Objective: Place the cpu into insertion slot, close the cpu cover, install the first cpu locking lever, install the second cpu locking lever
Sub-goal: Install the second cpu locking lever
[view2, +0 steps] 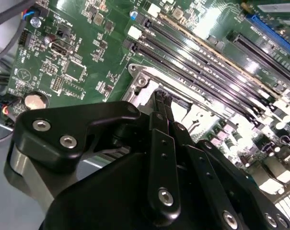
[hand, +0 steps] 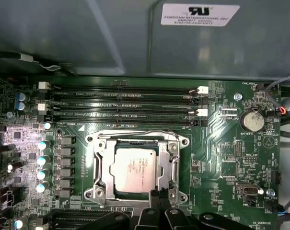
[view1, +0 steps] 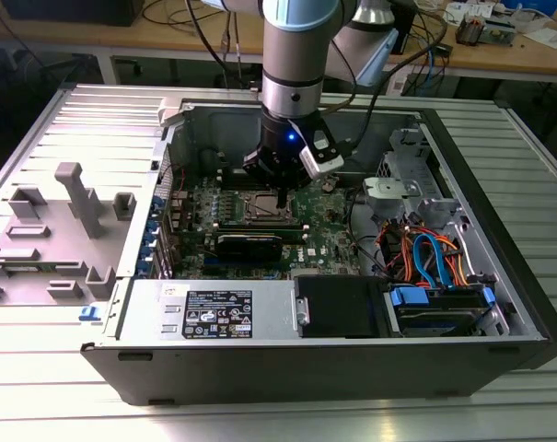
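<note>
While the cpu (hand: 133, 173) lies seated in the insertion slot (hand: 102, 168) under the lowered cpu cover (hand: 165, 158), we keep the claw (hand: 156, 195) at the socket's edge | fingertips nearly together, holding nothing | press a lever slowly, straight down | count: one cpu, one cover, two banks of memory slots (hand: 125, 106).

An open computer case (view1: 149, 368) is seen lying on a metal table (view1: 39, 405). Inside the case, orange and blue cables (view1: 425, 253) are bunched near a black drive (view1: 338, 304). Grey plastic blocks (view1: 75, 198) are set beside the case, on the exterior view's left.
</note>
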`<state>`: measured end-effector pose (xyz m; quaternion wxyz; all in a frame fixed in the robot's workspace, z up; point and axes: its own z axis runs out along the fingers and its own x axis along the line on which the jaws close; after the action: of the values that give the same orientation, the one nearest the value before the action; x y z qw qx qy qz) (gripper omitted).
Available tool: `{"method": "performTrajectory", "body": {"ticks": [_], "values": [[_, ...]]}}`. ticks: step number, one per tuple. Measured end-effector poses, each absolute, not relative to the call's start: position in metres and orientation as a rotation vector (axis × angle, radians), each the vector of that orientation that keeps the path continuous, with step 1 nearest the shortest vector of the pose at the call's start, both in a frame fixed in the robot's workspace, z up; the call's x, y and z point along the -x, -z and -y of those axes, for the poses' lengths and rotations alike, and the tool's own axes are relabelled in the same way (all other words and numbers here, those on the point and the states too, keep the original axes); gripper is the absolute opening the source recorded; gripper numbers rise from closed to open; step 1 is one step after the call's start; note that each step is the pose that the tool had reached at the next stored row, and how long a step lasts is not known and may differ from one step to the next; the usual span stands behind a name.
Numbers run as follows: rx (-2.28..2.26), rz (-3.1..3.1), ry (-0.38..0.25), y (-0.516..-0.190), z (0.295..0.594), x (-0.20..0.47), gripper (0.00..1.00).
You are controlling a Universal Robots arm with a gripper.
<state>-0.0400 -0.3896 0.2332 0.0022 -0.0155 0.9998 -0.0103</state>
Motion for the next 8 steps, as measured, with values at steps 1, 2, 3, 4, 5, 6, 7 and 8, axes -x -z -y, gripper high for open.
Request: {"method": "performTrajectory", "body": {"ticks": [1, 2, 3, 4, 5, 6, 7, 8], "values": [[0.049, -3.137, 0.032, -0.2343, 0.3895, 0.04, 0.11], [0.049, -3.136, 0.032, -0.2343, 0.3895, 0.04, 0.11], [0.049, -3.136, 0.032, -0.2343, 0.3895, 0.04, 0.11], [0.049, -3.137, 0.032, -0.2344, 0.3896, 0.04, 0.11], [0.049, -3.137, 0.032, -0.2344, 0.3896, 0.04, 0.11], [0.049, -3.137, 0.032, -0.2344, 0.3896, 0.04, 0.11], [0.049, -3.137, 0.032, -0.2344, 0.3896, 0.04, 0.11], [0.049, -3.137, 0.032, -0.2345, 0.3896, 0.04, 0.11]]}}
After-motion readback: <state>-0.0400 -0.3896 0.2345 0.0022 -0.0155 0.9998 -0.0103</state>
